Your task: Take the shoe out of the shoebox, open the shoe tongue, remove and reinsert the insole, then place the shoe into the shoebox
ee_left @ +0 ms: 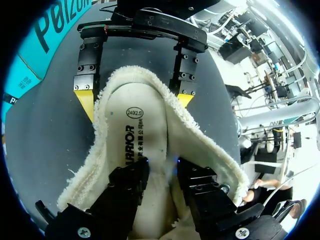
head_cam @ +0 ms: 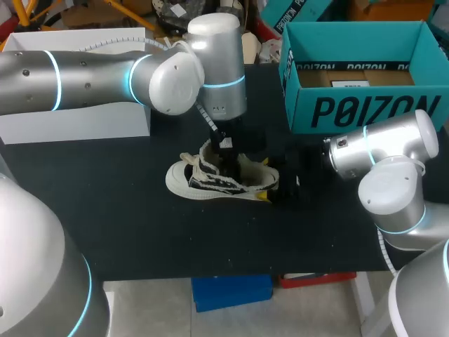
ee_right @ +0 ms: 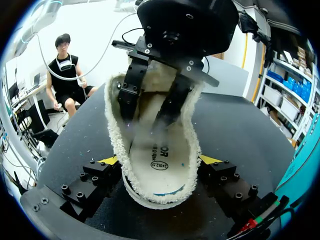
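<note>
The shoe (head_cam: 221,175) stands on its sole mid-table (head_cam: 126,210), well short of the shoebox (head_cam: 365,109) at the far right corner. The right gripper (ee_right: 159,161) clamps its heel from both sides, and the left gripper (ee_left: 161,176) is sunk into the opening, on the insole (ee_left: 135,132); whether the left has hold of it cannot be told. The shoe looks light and floppy, with soft fleecy walls that would cave in under a squeeze, so the stiffer heel counter is probably the best place to brace it. The thin, bendy insole is likely best pinched at its heel edge and peeled up slowly, since it may curl or drag on the lining.
</note>
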`<state>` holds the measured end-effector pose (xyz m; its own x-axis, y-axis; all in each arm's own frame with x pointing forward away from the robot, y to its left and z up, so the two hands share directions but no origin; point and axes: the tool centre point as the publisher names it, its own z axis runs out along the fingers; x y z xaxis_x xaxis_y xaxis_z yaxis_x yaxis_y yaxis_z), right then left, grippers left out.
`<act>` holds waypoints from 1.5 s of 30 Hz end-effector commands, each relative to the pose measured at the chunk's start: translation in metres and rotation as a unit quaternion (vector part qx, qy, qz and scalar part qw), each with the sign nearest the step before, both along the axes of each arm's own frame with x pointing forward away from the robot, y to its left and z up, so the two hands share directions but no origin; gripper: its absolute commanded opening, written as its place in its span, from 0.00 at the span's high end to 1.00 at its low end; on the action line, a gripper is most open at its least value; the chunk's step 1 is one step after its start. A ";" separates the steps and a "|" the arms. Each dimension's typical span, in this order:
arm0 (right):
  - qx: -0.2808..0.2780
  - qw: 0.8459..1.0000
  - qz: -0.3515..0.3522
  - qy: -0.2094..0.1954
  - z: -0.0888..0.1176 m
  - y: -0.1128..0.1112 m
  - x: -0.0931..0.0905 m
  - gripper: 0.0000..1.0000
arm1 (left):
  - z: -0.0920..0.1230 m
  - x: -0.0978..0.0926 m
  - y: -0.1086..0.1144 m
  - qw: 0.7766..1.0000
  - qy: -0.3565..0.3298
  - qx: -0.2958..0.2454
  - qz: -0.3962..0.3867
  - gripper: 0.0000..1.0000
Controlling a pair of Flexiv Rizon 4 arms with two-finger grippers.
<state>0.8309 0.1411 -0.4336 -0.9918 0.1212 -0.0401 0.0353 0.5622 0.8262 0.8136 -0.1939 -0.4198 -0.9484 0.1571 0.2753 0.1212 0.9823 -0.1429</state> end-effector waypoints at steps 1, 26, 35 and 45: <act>-0.001 1.000 -0.001 0.001 -0.001 -0.001 0.001 1.00 | -0.014 -0.007 0.009 0.999 -0.048 0.009 0.013 0.70; -0.001 1.000 -0.001 0.001 -0.001 -0.001 0.001 1.00 | -0.056 -0.002 0.013 0.961 -0.257 0.078 0.073 0.70; -0.001 1.000 -0.001 0.001 -0.001 -0.001 0.001 1.00 | -0.088 0.013 0.017 0.944 -0.306 0.073 0.097 0.63; -0.001 1.000 -0.001 0.001 -0.001 -0.001 0.001 1.00 | -0.102 0.026 0.025 0.913 -0.376 0.041 0.152 0.67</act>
<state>0.8309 0.1410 -0.4334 -0.9918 0.1212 -0.0407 0.0348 0.5622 0.8263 0.8183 -0.1801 -0.4264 -0.9249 -0.1255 -0.3588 -0.1221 0.9920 -0.0322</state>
